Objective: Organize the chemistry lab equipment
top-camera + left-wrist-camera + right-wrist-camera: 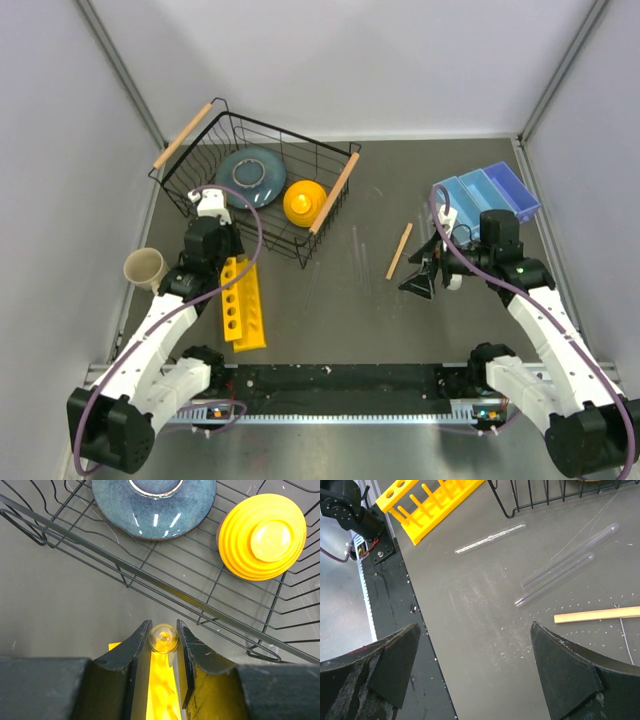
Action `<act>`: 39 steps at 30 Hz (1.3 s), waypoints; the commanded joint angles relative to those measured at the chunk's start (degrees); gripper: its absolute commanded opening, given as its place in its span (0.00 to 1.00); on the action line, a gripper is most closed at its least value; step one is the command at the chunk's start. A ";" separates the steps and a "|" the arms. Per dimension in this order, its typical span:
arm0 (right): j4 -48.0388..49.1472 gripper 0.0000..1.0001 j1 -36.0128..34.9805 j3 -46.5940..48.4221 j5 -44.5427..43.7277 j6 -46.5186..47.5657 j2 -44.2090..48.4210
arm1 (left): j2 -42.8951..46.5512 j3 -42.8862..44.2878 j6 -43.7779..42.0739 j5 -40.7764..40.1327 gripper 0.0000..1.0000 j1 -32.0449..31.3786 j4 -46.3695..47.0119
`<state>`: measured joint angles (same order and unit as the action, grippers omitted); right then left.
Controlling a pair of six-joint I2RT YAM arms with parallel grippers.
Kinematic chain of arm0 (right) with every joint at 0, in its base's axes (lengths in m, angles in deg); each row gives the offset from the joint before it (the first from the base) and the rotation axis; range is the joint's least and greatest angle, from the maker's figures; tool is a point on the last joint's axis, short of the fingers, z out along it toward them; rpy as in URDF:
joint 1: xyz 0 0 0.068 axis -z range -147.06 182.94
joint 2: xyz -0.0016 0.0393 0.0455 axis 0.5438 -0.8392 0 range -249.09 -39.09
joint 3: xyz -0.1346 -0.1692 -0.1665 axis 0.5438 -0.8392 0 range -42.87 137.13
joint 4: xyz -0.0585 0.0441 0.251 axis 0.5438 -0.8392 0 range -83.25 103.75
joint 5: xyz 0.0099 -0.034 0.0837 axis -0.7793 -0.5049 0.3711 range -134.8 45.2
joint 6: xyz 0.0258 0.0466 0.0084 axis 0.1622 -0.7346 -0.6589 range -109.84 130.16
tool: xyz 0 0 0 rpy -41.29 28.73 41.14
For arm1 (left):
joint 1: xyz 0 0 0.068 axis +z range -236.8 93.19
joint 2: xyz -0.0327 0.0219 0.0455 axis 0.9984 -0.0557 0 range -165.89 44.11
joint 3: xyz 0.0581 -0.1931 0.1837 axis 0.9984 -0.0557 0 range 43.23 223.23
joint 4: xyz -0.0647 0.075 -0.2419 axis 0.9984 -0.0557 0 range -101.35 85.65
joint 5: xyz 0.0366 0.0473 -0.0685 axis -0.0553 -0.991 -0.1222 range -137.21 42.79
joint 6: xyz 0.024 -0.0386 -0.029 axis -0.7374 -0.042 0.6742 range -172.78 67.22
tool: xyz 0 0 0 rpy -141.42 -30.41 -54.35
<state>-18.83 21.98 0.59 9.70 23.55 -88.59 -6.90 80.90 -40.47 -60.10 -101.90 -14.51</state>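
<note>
Sitting far-left, black wire basket (285,130), yellow rack (243,305) beside it. Left fingers (140,642) pinch clear glass tube (163,638) over rack, visible in left wrist only. Right fingers (560,665) spread above surface (480,620); right wrist shows two loose tubes (555,582) near wooden stick (597,615).

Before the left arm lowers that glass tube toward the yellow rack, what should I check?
1. Left tool grips the glass tube: ok, a finger on each side.
2. Yellow rack beneath the tube: ok.
3. Tube lined up with a rack hole: cannot tell.
4. Black wire basket apart from the tool: ok.
5. Right tool out of the way: ok, open to the right of the loose tubes.
6. Loose tubes and wooden stick sorted: not ok, lying on the table.
</note>
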 commanded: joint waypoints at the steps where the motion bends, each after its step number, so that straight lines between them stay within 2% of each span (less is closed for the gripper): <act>1: 2.34 0.93 0.68 -0.57 1.57 -0.03 0.19 | 1.87 -0.49 2.27 0.32 0.33 0.15 0.93; 8: 2.26 0.93 0.68 -0.57 1.57 0.23 0.01 | 3.80 -0.41 3.50 0.23 0.53 0.15 -0.83; 12: 2.17 0.93 0.59 -0.48 1.14 0.94 0.10 | 6.43 1.52 4.64 -0.30 0.74 0.15 -3.90; 15: 1.38 0.93 0.59 -0.14 0.35 2.08 -0.07 | 9.15 3.37 5.44 -0.74 0.84 0.15 -6.63; 16: 1.03 0.94 0.59 0.13 -0.18 2.34 -0.16 | 9.95 3.98 5.61 -0.83 0.92 0.15 -7.59; 18: 0.24 0.95 0.68 0.83 -1.67 3.22 -0.69 | 12.15 6.09 6.14 -1.00 0.99 0.15 -10.84; 23: -3.89 0.97 0.59 3.90 -7.11 4.80 -2.79 | 16.89 10.67 6.14 0.13 0.99 0.24 -19.01; 26: -6.88 0.97 0.68 6.89 -13.61 3.58 -6.57 | 18.65 12.16 6.84 3.63 0.99 0.24 -22.70; 30: -8.03 0.97 0.59 10.40 -27.83 -0.11 -12.28 | 19.01 13.74 9.47 9.10 0.99 0.24 -26.57; 32: -7.94 0.97 0.68 11.46 -30.84 -0.29 -15.61 | 19.53 13.92 10.62 11.29 0.99 0.24 -27.37; 39: -6.97 0.85 0.68 16.91 -39.81 1.29 -28.34 | 21.47 13.39 12.64 14.55 0.99 0.24 -27.73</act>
<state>-26.61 22.22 12.09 -22.08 24.53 -110.90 13.08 93.18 -29.65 -49.19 -101.88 -42.27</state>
